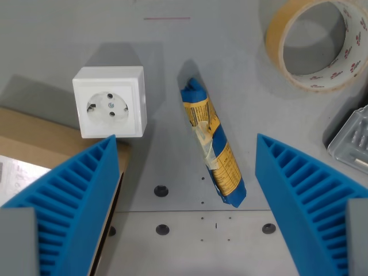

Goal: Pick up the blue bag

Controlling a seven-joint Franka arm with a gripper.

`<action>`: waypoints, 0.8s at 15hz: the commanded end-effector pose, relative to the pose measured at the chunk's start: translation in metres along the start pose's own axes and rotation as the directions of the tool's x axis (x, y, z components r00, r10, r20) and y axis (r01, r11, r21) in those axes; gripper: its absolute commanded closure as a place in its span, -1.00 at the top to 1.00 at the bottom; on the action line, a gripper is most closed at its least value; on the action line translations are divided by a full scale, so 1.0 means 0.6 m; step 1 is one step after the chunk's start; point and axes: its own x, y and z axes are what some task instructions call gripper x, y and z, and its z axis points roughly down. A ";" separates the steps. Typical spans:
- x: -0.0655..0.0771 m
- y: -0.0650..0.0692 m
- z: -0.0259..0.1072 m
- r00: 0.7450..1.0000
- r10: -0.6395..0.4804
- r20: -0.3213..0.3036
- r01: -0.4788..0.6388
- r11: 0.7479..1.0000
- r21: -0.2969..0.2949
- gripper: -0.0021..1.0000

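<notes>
Bare table both sides of blue bag, pincer fingers straddle it wide apart. Socket near on wrist view's left (tape roll farther, upper right).

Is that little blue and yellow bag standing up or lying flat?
Lying flat. The blue bag rests lengthwise on the grey table, between the open gripper fingers, not yet touched.

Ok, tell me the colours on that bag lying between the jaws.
The blue bag is blue with a yellow-orange printed label; it shows best in the wrist view.
</notes>
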 end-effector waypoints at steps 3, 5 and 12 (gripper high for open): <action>0.000 0.000 -0.002 1.000 0.000 -0.003 0.000 1.000 0.000 1.00; 0.000 0.000 -0.002 1.000 -0.004 -0.003 0.004 1.000 0.000 1.00; -0.006 0.002 0.008 0.999 -0.042 -0.012 0.042 0.999 -0.002 1.00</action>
